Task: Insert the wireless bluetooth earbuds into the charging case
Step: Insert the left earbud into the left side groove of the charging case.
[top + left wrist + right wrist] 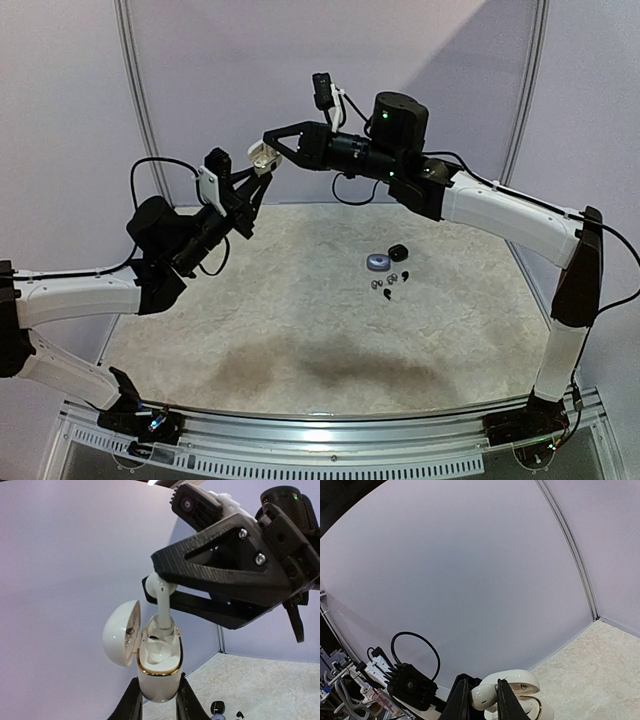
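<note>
Starting at the left of the overhead view, the left gripper (250,190) is clamped on the base of the white charging case (159,672). The case is held in the air above the table (300,300), its lid (121,634) swung open to the left. Just right of it, the right gripper (272,140) pinches a white earbud (164,612) by the head, with the stem pointing down into one socket of the case.

Risks, as judged:
- Any tilt of the stem against the socket could jam it, or lever the case out of the left fingers.
- Letting go before the earbud seats could drop it to the table.
- The right fingers could knock the open lid.

Further right, at centre-right of the table, lie a round bluish case (377,263), a black piece (398,251) and tiny loose earbuds (385,287).

Hard to make out:
- How deep the stem sits.
- Whether the second socket is filled.
- How many loose pieces there are.

The right wrist view shows the open case and the left gripper beyond the earbud head between its fingers.
</note>
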